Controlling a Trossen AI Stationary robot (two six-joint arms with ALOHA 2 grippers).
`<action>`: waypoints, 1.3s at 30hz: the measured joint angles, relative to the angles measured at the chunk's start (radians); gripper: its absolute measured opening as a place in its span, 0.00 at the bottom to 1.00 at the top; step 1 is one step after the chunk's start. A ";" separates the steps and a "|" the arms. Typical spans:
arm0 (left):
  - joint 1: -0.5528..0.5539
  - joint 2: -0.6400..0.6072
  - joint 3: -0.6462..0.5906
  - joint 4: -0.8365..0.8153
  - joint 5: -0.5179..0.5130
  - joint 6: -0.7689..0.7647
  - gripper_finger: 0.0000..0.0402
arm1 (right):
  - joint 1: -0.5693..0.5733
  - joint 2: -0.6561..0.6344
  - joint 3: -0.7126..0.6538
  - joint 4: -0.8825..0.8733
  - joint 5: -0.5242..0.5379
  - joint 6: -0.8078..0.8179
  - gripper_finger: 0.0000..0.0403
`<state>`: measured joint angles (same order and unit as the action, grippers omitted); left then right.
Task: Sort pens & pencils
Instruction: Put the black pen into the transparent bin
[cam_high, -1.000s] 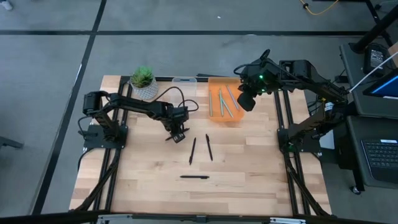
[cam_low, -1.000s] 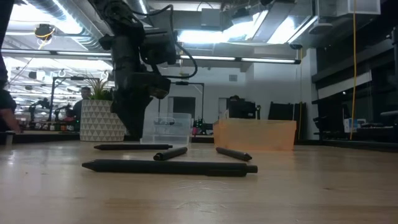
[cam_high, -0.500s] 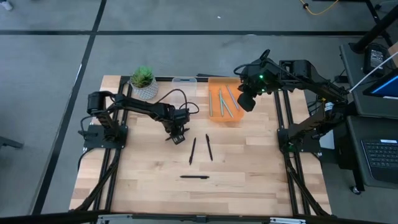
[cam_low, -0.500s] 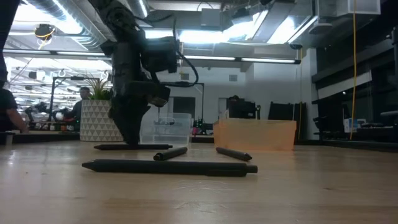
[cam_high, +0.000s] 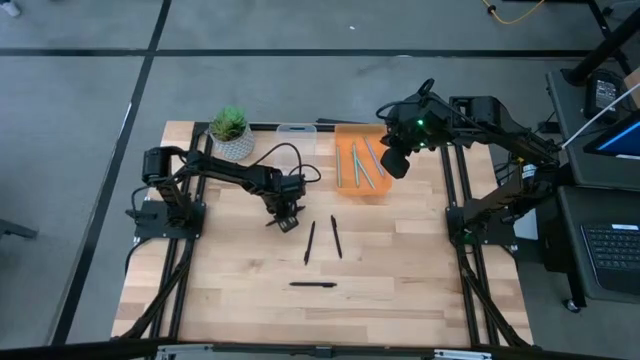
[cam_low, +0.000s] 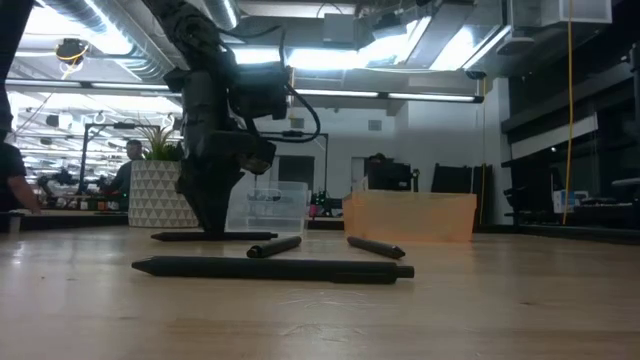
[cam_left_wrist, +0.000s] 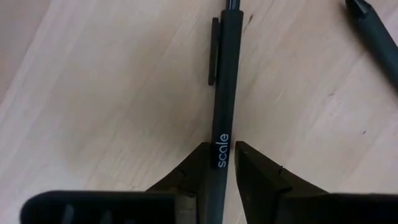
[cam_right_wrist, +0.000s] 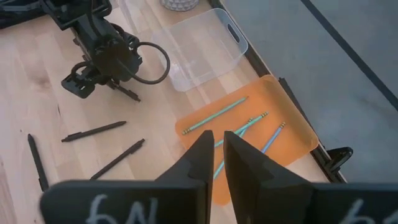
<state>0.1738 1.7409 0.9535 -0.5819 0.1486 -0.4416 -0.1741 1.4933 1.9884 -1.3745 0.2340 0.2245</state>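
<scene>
Down on the table, left pincer straddling a black pen.

bright even overhead light; ceiling glare in low view; soft shadows; foreground blurred.

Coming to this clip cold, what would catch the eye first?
The left gripper, down at the table's middle, has its fingers on either side of a black pen lying on the wood. Behind it, the orange tray holds three teal pencils and a blue-purple one, with the right gripper poised above it.
</scene>
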 joint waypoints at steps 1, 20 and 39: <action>0.000 0.003 0.001 0.000 0.002 0.000 0.17 | 0.000 0.000 0.000 0.001 0.000 -0.001 0.10; -0.003 0.013 0.000 0.008 0.016 -0.033 0.05 | -0.001 0.000 0.000 0.015 0.000 -0.020 0.10; -0.005 0.017 0.215 -0.234 -0.026 -0.035 0.04 | 0.000 0.000 0.000 -0.005 0.001 -0.029 0.10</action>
<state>0.1688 1.7576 1.1686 -0.8155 0.1226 -0.4767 -0.1745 1.4933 1.9881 -1.3796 0.2348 0.1958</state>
